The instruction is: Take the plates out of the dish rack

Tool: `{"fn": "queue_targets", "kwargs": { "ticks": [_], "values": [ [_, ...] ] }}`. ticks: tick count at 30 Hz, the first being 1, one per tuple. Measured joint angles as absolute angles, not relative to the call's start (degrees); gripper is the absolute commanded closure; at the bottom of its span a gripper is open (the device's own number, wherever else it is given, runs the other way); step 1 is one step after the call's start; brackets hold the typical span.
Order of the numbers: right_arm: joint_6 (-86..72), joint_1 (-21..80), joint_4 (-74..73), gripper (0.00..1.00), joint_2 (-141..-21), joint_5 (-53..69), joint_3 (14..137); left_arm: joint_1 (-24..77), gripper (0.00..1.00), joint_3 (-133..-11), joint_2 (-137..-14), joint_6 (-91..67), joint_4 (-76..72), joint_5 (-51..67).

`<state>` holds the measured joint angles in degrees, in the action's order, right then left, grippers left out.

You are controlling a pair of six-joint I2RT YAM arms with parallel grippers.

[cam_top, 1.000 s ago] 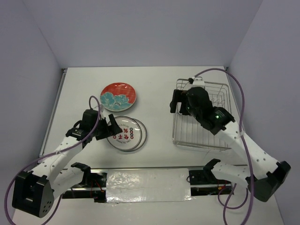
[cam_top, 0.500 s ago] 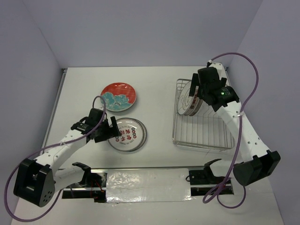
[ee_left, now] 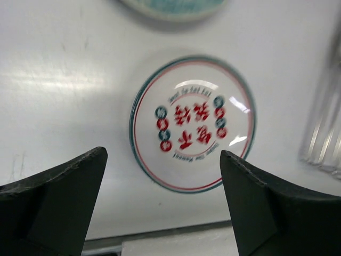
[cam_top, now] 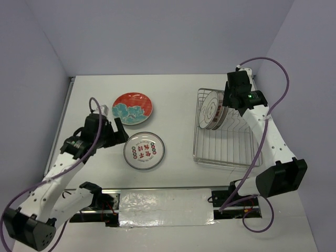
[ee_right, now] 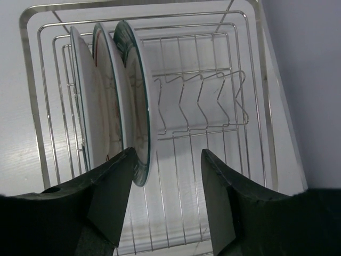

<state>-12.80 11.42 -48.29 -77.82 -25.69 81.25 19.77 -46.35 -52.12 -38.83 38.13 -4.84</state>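
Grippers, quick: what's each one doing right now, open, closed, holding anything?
Left gripper: open, empty, above the white plate.
Right gripper: half open and closing, empty, at the plates in the rack.

Five plates [cam_top: 211, 110], one dish rack [cam_top: 226, 149] and two grippers are showing.
Three plates are standing on edge in the single rack: a left one [ee_right: 80, 96], a middle one [ee_right: 104, 80] and a right one [ee_right: 136, 96]. Two more are lying flat on the one table [cam_top: 178, 89]: one red plate [cam_top: 133, 108] and one white plate [cam_top: 144, 150]. The two arms are each fitted with one gripper, a left gripper [ee_left: 162, 154] and a right gripper [ee_right: 168, 154].
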Motion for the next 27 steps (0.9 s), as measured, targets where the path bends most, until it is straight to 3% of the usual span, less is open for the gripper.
{"fn": "queue_targets", "kwargs": {
  "ticks": [5, 16, 21, 27],
  "values": [
    [-11.79, 9.54, -45.36, 0.54, -77.93, -23.88, 79.64, 19.81, 0.01, -53.06, -44.34, -33.10, 37.76, -10.35],
    [-10.92, 9.06, -40.38, 0.56, -80.73, -21.98, 73.93, 19.81, 0.00, -50.76, -45.45, -29.71, 38.52, -13.69],
    [-10.50, 9.06, -38.28, 0.79, -80.82, -21.56, 72.86, 19.81, 0.01, -50.33, -45.52, -29.69, 38.61, -13.69],
    [-10.79, 9.06, -37.52, 0.86, -81.36, -21.96, 72.79, 19.81, 0.01, -50.26, -45.10, -29.69, 38.61, -13.69]
  ]
}}
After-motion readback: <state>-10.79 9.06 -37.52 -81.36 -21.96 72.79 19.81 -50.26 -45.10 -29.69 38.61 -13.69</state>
